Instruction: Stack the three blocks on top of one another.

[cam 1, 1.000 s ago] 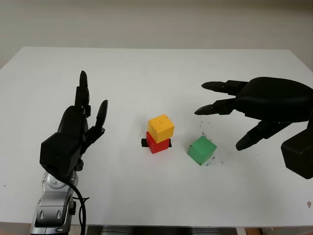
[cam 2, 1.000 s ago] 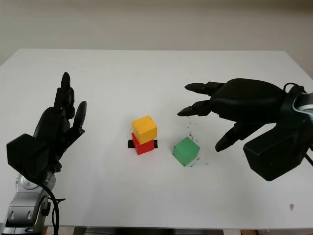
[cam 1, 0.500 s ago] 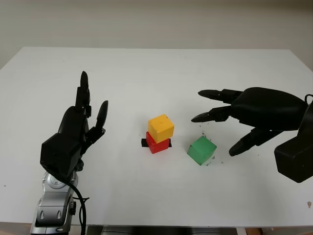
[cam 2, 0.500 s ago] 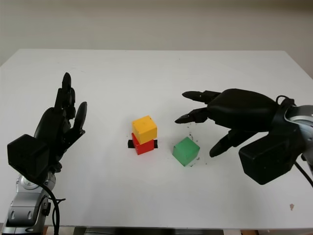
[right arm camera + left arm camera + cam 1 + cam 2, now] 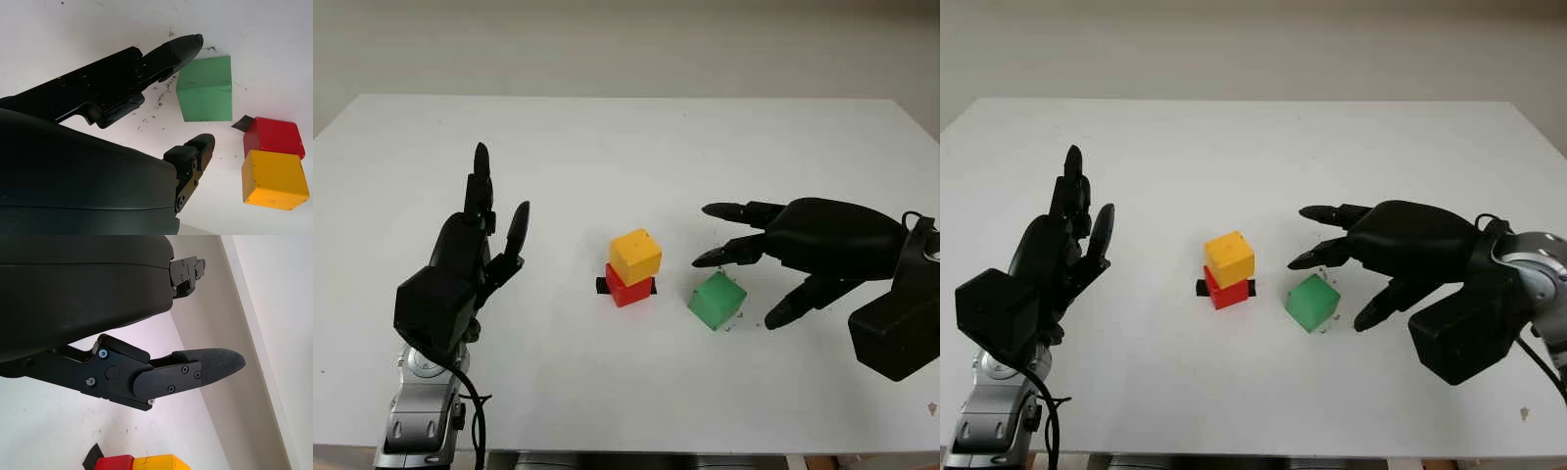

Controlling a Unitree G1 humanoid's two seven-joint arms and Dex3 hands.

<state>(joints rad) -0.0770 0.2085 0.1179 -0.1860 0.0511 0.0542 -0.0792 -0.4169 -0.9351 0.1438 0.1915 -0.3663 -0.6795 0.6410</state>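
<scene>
Matte green cube (image 5: pixel 717 300), scuffed faces

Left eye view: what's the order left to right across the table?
left hand → yellow block stacked on red block → green block → right hand, open beside the green block.

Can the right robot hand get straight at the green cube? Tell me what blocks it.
Probably yes. The right robot hand is open beside the green wooden cube, its fingers still above the table and not yet around it. The cube sits alone on the white table, apart from the yellow cube stacked on the red cube.
</scene>
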